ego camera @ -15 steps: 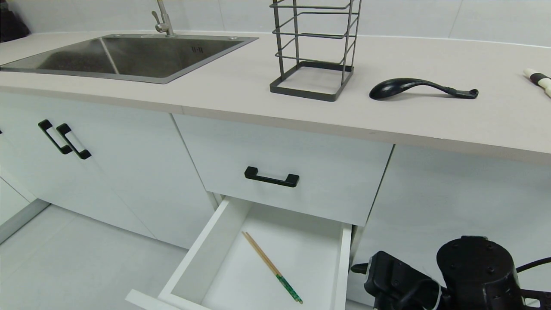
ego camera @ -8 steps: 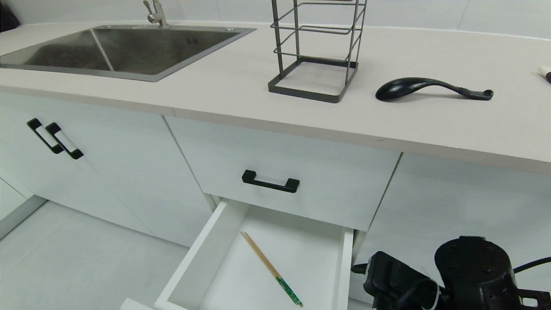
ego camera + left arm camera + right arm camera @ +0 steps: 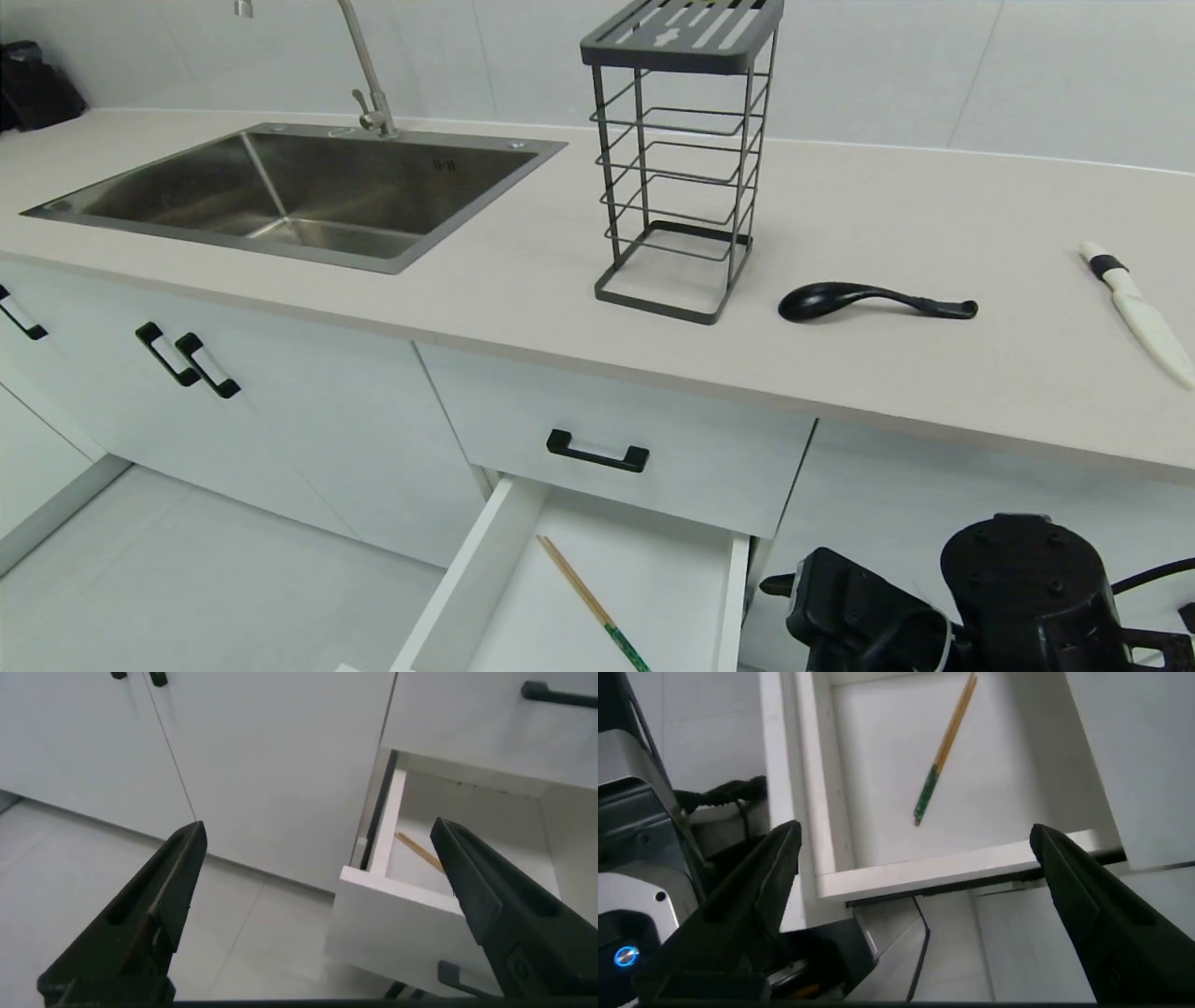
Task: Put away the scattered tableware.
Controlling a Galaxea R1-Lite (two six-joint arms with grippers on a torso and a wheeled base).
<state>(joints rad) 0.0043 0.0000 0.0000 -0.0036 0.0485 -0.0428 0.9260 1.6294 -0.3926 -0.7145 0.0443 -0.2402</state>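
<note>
— How does the left gripper [image 3: 318, 917] stand?

— Its two black fingers [image 3: 140, 924] are spread wide, and there is nothing between them. It hangs over the pale floor, near the front corner of the white pulled-out drawer [image 3: 400, 917].

— And the right gripper [image 3: 910, 917]?

— Also spread wide, and it holds nothing. It is at the right side wall of the same drawer. The pair of wooden chopsticks with green ends [image 3: 945, 751] lies slanted on the drawer bottom below it, apart from both fingers.

— Where is the other tableware?

— On the beige countertop [image 3: 523, 271], above the drawer. A black spoon with a curved handle [image 3: 873, 301] lies just beside the tall dark wire rack [image 3: 681, 159], on the right side of it. A white knife with a black band [image 3: 1134, 313] lies farther to the right, well apart from the spoon.

— What else is there?

— A steel sink [image 3: 373, 177] with a curved metal faucet [image 3: 369, 75] is set in the countertop, left of the rack.
</note>
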